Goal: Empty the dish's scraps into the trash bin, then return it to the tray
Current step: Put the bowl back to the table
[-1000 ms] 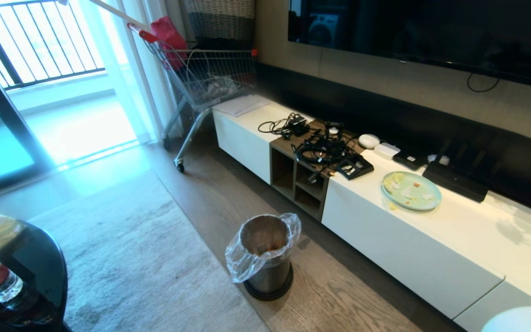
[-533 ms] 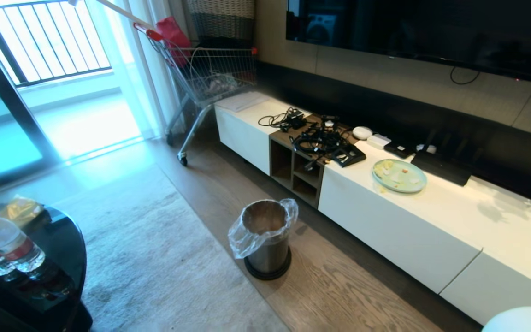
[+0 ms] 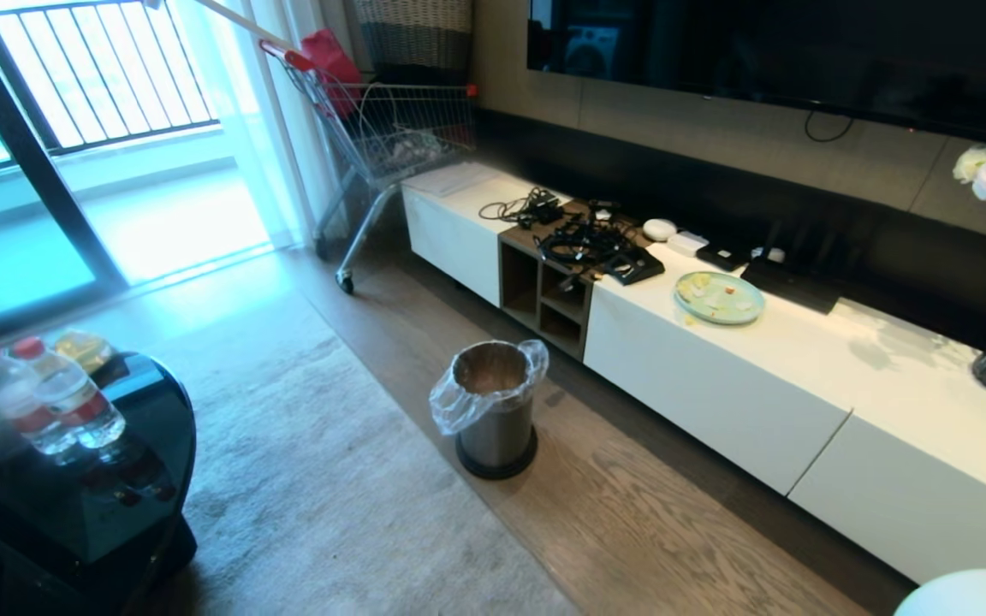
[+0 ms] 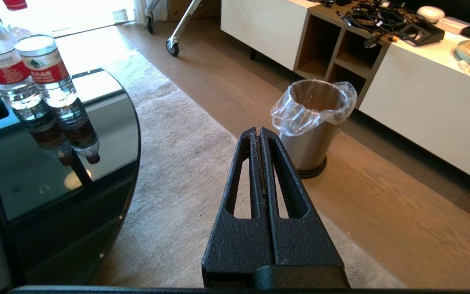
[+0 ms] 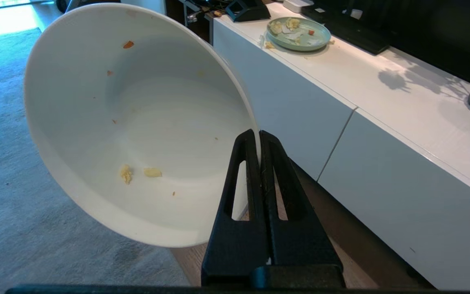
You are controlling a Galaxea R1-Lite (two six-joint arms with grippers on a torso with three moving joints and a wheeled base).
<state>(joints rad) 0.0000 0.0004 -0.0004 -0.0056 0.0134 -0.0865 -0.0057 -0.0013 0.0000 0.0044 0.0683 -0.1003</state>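
The long white bench (image 3: 715, 376) runs diagonally from upper centre to the lower right of the head view, with wood floor (image 3: 630, 522) in front of it and a pale rug (image 3: 305, 479) filling the lower centre-left. A dark glass table (image 3: 74, 505) sits at the lower left, carrying two water bottles (image 3: 48, 398). A shopping cart (image 3: 390, 128) stands at the upper centre, by the bench's far end.

The dish (image 5: 137, 122) fills the left and centre of the right wrist view. It is tipped steeply on edge, its opening facing the camera, its rim running from the upper left down to the lower centre. A few scraps (image 5: 145, 172) cling inside its lower wall, with small orange flecks higher up. The right tool (image 5: 259, 139) is pinched tight on the dish's rim at the picture's centre, the rim caught between its two black fingers.

The trash bin (image 3: 495, 419) stands upright on the floor at the centre of the head view, just in front of the bench, its clear liner folded over the rim.

A pale green plate (image 3: 719, 298) with food bits lies on the bench, right of a tangle of cables (image 3: 583, 244).

The left tool (image 4: 259, 136) is fully closed with nothing in it, pointing toward the bin in its own view.
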